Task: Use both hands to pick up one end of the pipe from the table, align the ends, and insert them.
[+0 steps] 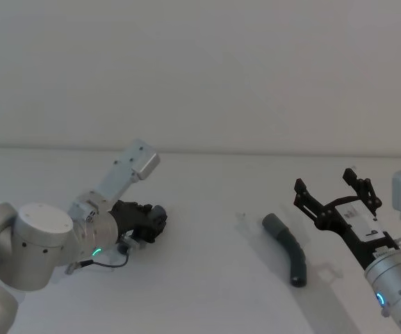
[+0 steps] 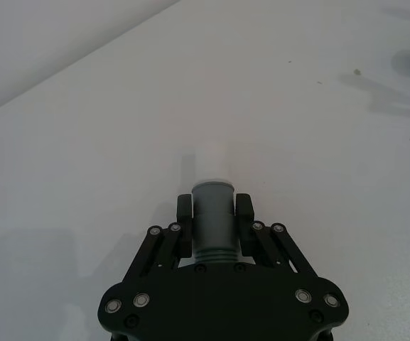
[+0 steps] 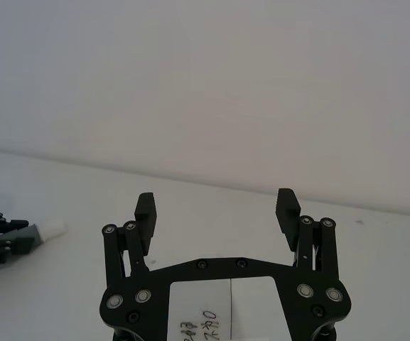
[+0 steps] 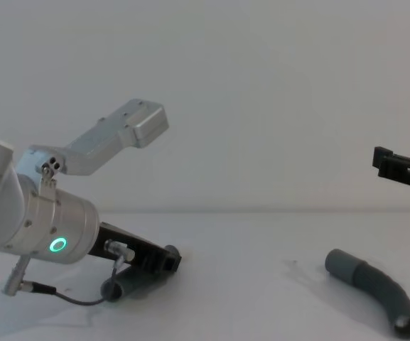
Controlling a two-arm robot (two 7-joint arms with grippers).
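My left gripper [image 2: 214, 208] is shut on one dark-grey pipe piece [image 2: 212, 217]. That piece's collared end with a short white tip [image 2: 211, 160] sticks out past the fingers, low over the white table [image 1: 207, 292]. In the head view this gripper [image 1: 157, 221] is at the left. The second pipe piece [image 1: 288, 248], curved, lies free on the table at centre right, with its wider collar [image 1: 274, 224] towards the back. My right gripper [image 1: 333, 192] hangs open above the table, just right of that piece and apart from it. The right wrist view shows its fingers [image 3: 146, 208] spread wide with nothing between them.
A plain pale wall stands behind the table's far edge. In the chest view the lying pipe piece [image 4: 372, 287] is at the lower right and the left arm's silver wrist [image 4: 48, 226], with its green ring light, is at the left.
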